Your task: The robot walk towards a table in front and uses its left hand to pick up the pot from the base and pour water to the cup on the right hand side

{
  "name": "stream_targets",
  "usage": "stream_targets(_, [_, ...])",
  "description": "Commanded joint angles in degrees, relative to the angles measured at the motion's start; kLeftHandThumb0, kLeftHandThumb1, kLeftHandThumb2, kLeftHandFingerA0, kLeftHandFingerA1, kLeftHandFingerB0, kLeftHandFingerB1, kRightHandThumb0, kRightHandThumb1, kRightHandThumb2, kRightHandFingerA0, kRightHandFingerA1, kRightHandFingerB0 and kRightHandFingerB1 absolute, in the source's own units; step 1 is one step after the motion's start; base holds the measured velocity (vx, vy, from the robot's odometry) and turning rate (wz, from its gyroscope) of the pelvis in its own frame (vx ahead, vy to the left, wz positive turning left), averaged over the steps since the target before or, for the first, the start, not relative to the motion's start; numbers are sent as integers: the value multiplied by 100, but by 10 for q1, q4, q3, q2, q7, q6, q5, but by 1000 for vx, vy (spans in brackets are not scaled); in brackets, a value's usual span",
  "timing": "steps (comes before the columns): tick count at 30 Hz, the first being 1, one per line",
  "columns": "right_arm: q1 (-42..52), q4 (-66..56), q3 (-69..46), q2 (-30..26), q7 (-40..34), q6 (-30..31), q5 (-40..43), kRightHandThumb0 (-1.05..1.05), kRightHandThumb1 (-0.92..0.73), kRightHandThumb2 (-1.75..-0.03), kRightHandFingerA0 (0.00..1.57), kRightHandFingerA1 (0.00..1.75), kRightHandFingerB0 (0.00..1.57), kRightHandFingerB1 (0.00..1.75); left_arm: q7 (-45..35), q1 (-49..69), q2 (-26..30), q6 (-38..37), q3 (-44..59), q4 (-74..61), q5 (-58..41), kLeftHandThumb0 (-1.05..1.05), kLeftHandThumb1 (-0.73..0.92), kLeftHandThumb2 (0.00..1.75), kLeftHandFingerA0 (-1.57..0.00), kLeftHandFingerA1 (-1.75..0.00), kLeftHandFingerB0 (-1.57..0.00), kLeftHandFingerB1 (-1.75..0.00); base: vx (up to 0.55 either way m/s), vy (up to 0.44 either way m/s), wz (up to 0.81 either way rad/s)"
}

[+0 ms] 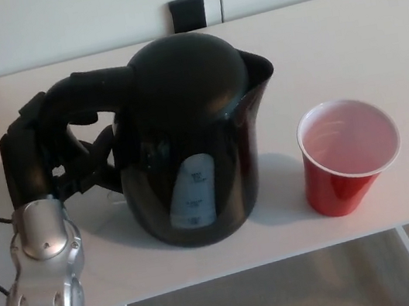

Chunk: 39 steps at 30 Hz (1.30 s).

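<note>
A black electric kettle (190, 136) stands upright on the white table (342, 36), spout pointing right, with a pale water gauge on its front. Its base is hidden beneath it. My left hand (45, 160) is wrapped around the kettle's handle (87, 86) at the left, fingers curled through the loop. A red plastic cup (348, 152) with a white inside stands to the kettle's right, a short gap away. My right hand shows only as two dark fingertips at the bottom right corner.
The table's front edge runs just below the kettle and cup. A white wall panel with two black brackets (187, 10) lies behind the table. Floor shows under the front edge.
</note>
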Motion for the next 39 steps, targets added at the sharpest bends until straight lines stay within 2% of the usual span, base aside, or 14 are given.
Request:
stream_targets(1, [3, -21, 0, -5, -7, 2, -3, -62, -56, -83, 28, 50, 10, 42, 22, 6, -11, -21, 4, -29, 12, -20, 50, 56, -88, -168, -78, -152, 0, 0, 0])
stream_targets(5, [4, -24, 1, -5, -8, 4, -2, -62, -56, -83, 28, 50, 10, 42, 21, 7, -13, -19, 6, -32, 14, -20, 50, 56, -88, -168, -78, -152, 0, 0, 0])
stream_targets(6, [1, -26, 0, -6, -9, 6, -1, -63, -57, -84, 29, 51, 10, 42, -16, -9, -41, 1, 25, -95, -63, -11, 56, 54, -83, -175, -68, -158, 0, 0, 0])
stream_targets(9, [1, -27, 0, -6, -9, 7, -1, -63, -57, -84, 29, 51, 10, 42, -26, -9, -49, 10, 32, -109, -69, -11, 56, 54, -83, -175, -68, -158, 0, 0, 0])
stream_targets(11, [-8, -14, -2, -5, -4, 9, 5, -62, -58, -84, 28, 51, 10, 42, -20, -32, -66, 53, 34, -163, -83, -14, 60, 55, -81, -175, -59, -170, 0, 0, 0])
stream_targets(21, [-8, -23, 0, -6, -4, 16, 4, -60, -59, -84, 29, 51, 11, 42, -44, -55, -76, 132, 37, -237, -112, -11, 63, 55, -81, -175, -59, -172, 0, 0, 0])
stream_targets(25, [-9, -29, 0, -3, -5, 24, 7, -58, -60, -83, 28, 51, 11, 42, -58, -68, -63, 165, 28, -271, -113, -11, 65, 55, -77, -175, -58, -174, 0, 0, 0])
stream_targets(26, [-9, -33, 0, -3, -6, 26, 6, -53, -74, -62, 35, 44, 16, 34, -58, -69, -63, 169, 28, -274, -113, -11, 64, 56, -76, -175, -57, -174, 0, 0, 0])
stream_targets(30, [-8, -36, 0, -3, -7, 29, 5, -53, -74, -62, 35, 44, 16, 34, -60, -69, -64, 178, 30, -279, -112, -11, 64, 56, -76, -175, -57, -174, 0, 0, 0])
stream_targets(31, [-13, -25, 1, -5, -4, 22, 3, -60, -60, -85, 28, 52, 10, 42, -59, -68, -62, 181, 28, -285, -107, -12, 65, 55, -76, -175, -56, -174, 0, 0, 0])
stream_targets(39, [-25, -17, 0, -9, -3, 23, 2, -62, -59, -86, 31, 52, 12, 43, -54, -85, -66, 189, 35, -274, -105, -10, 65, 55, -72, -175, -52, -174, 0, 0, 0])
